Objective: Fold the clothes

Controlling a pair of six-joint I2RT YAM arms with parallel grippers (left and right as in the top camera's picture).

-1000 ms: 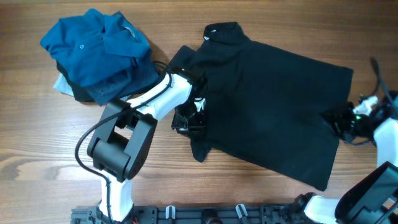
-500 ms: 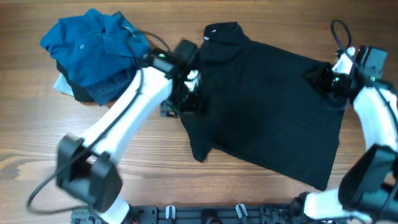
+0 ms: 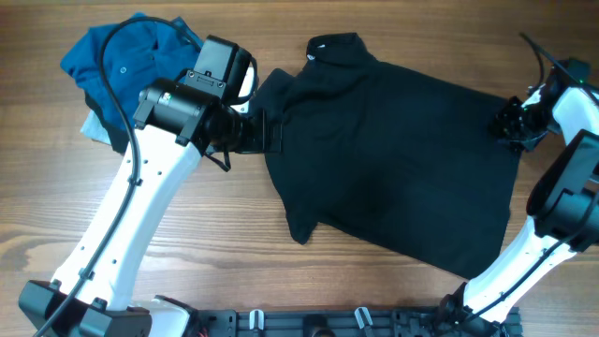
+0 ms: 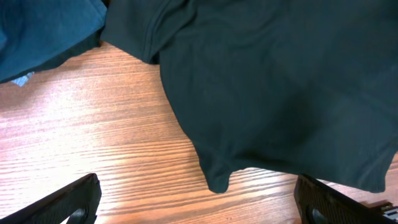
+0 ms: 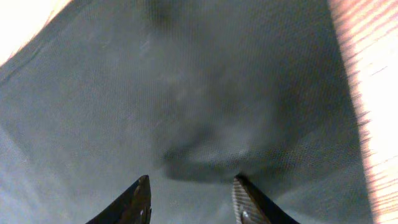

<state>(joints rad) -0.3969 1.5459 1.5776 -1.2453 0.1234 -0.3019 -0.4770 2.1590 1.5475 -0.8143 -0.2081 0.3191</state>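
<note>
1. My left pincer (image 3: 270, 131) stands at its widest and holds nothing; in the wrist view its two fingers sit far apart with only cloth and table (image 3: 94, 215) beyond them.
2. My right pincer (image 3: 515, 122) is part open; a pucker of cloth lies just ahead of the tips, and I see nothing clearly pinched between them.
3. The black shirt (image 3: 402, 159) lies spread flat over the middle and right of the table; its collar (image 3: 332, 45) is at the far left corner.
4. The relation that matters: the shirt lies to the right of my left pincer, whose tips are high above its left edge, near the sleeve (image 3: 276, 94); my right pincer sits on the opposite, right edge.
5. I judge the long axis to run across the table from left to right, tilted down toward the near right; so each arm is nearest its own end, and the next fold would likely bring one end over the other.
6. Count: one black shirt spread out; one pile at the far left, well apart from my right arm, holding a teal polo (image 3: 131, 70) on top, one dark garment (image 3: 117, 140) and one light-blue scrap (image 3: 91, 126) under it; two pincers.
</note>
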